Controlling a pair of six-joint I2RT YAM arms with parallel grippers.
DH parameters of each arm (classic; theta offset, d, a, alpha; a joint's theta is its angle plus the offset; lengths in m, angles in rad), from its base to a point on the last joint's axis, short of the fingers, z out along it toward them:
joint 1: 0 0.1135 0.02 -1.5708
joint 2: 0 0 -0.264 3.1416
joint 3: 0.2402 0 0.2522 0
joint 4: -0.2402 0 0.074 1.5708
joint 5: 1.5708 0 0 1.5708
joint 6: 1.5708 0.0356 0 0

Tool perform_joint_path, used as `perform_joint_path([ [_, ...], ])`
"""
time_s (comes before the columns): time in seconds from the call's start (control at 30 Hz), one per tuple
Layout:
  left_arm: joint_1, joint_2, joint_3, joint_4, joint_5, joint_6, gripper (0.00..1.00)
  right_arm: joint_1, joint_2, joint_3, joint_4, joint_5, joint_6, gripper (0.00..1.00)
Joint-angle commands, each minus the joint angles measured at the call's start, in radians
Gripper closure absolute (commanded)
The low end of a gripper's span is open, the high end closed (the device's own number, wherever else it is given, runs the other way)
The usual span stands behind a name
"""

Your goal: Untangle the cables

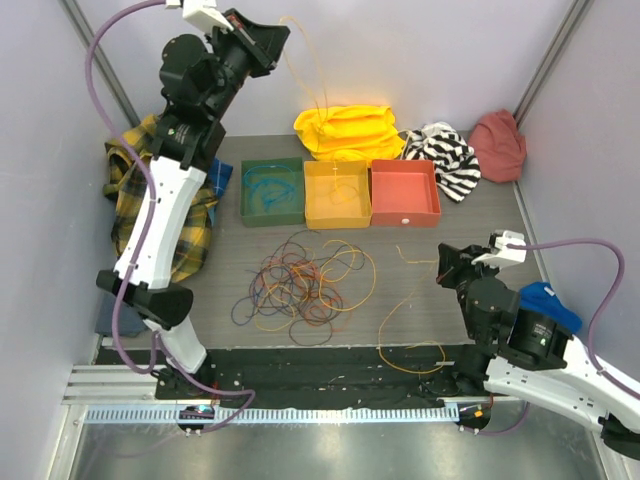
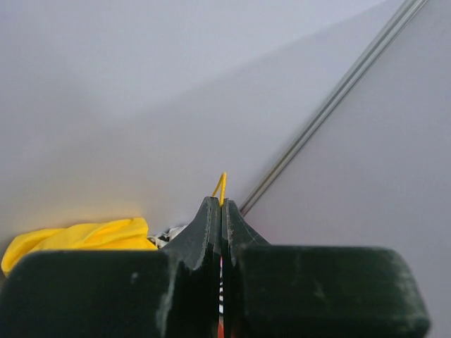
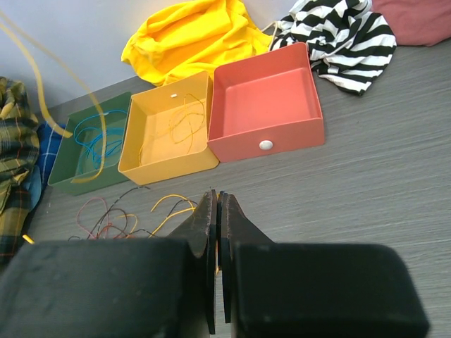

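Note:
The cables (image 1: 300,285) lie as a tangle of yellow-orange, red, blue-purple and dark loops on the table in front of the trays; they also show in the right wrist view (image 3: 120,215). My left gripper (image 1: 280,35) is raised high at the back and shut on one thin yellow cable (image 1: 312,70), which hangs down towards the yellow tray (image 1: 336,215). A bend of it pokes out of the shut jaws (image 2: 223,184). My right gripper (image 1: 440,265) is well above the table at the right, shut on another yellow cable (image 1: 400,310) that trails to the front edge.
A green tray (image 1: 272,218) with a teal loop, the yellow tray and a red tray (image 1: 404,215) stand in a row. Behind them lie yellow (image 1: 345,128), striped (image 1: 445,155) and red (image 1: 498,145) cloths. A plaid cloth (image 1: 125,190) lies left, a blue thing (image 1: 555,300) right.

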Motion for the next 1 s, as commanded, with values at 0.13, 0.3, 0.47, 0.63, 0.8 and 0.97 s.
perform_joint_path([
  [0.13, -0.002, 0.138, 0.025, 0.148, 0.025, -0.011, 1.00, 0.001, 0.027, -0.004, 0.055, -0.014, 0.014, 0.99],
  [0.3, -0.003, 0.235, -0.021, 0.188, 0.028, 0.000, 1.00, 0.001, 0.024, -0.022, 0.059, -0.027, 0.036, 0.99],
  [0.47, -0.003, 0.301, -0.102, 0.194, 0.055, -0.013, 1.00, 0.001, 0.029, -0.034, 0.062, -0.024, 0.030, 0.99],
  [0.63, -0.011, 0.263, -0.321, 0.222, 0.077, -0.022, 1.00, 0.001, 0.035, -0.033, 0.065, -0.011, 0.016, 0.99],
  [0.8, -0.015, 0.225, -0.504, 0.239, 0.059, -0.013, 1.00, 0.001, 0.033, -0.045, 0.073, -0.020, 0.020, 0.99],
  [0.97, -0.015, 0.065, -0.637, 0.302, 0.019, 0.010, 1.00, 0.001, 0.019, -0.056, 0.073, -0.025, 0.029, 0.99],
])
